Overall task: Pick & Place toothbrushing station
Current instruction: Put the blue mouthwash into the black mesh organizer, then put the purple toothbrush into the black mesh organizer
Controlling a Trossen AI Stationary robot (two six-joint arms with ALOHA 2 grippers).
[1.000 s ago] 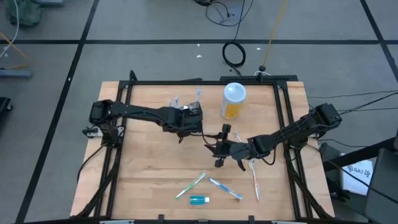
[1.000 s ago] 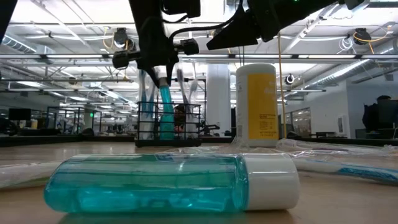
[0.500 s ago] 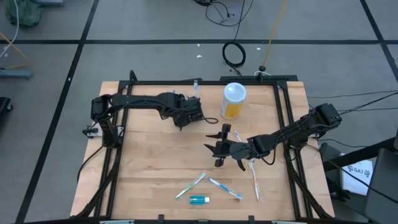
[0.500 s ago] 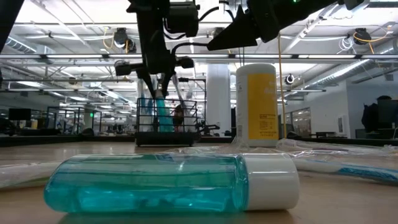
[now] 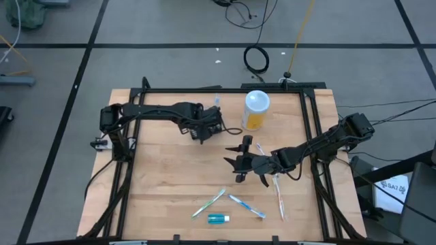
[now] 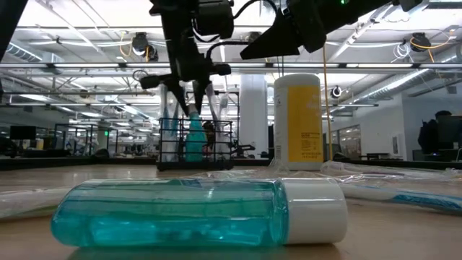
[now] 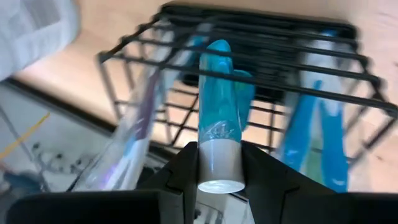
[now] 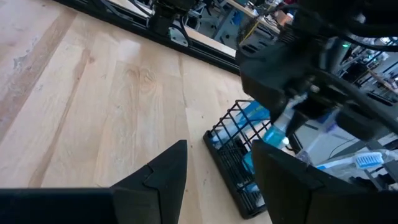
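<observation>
High view: the toothbrushing station (image 5: pixel 212 121) stands near the table's (image 5: pixel 163 184) far edge, the left gripper (image 5: pixel 202 126) over it; the right gripper (image 5: pixel 238 162) waits mid-table, jaws part open.

Left wrist view: fingers clamp a small blue tube's (image 7: pixel 219 134) white cap above the rack.

Judgement: light, stiff wire, best gripped by its rim

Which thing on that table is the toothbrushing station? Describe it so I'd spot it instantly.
Find the tall yellow container at the table's far edge. Just left of it stands the toothbrushing station, a small black wire rack, under the left gripper. Nothing else there is a slatted cage.
</observation>
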